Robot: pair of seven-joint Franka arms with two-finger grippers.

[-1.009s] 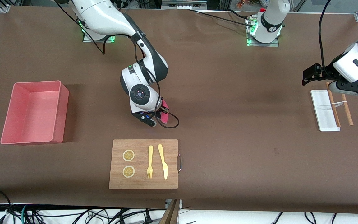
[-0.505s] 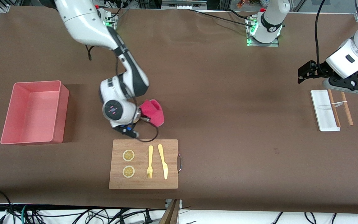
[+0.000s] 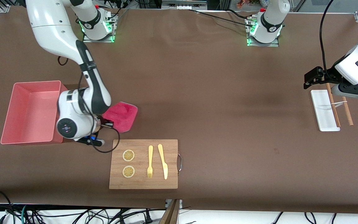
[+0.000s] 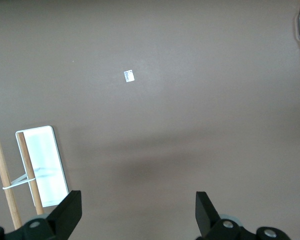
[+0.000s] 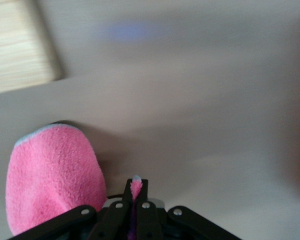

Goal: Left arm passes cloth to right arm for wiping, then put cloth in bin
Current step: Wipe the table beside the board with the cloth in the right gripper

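The crimson-pink cloth hangs spread out from my right gripper, which is shut on one edge of it. It sits low over the table between the bin and the wooden board. In the right wrist view a pinch of cloth shows between the closed fingertips of the right gripper, and the rest of the cloth bulges beside them. The salmon-pink bin stands right beside the right hand, with nothing in it. My left gripper waits open above the white tray; in its own wrist view the left gripper holds nothing.
A wooden board with a fork, a knife and two lemon slices lies nearer the front camera than the cloth. A small white tray with two wooden sticks lies at the left arm's end.
My right arm has swung toward the bin, carrying the cloth from the table's middle toward the right arm's end. The cloth has spread out. The left arm has shifted only slightly.
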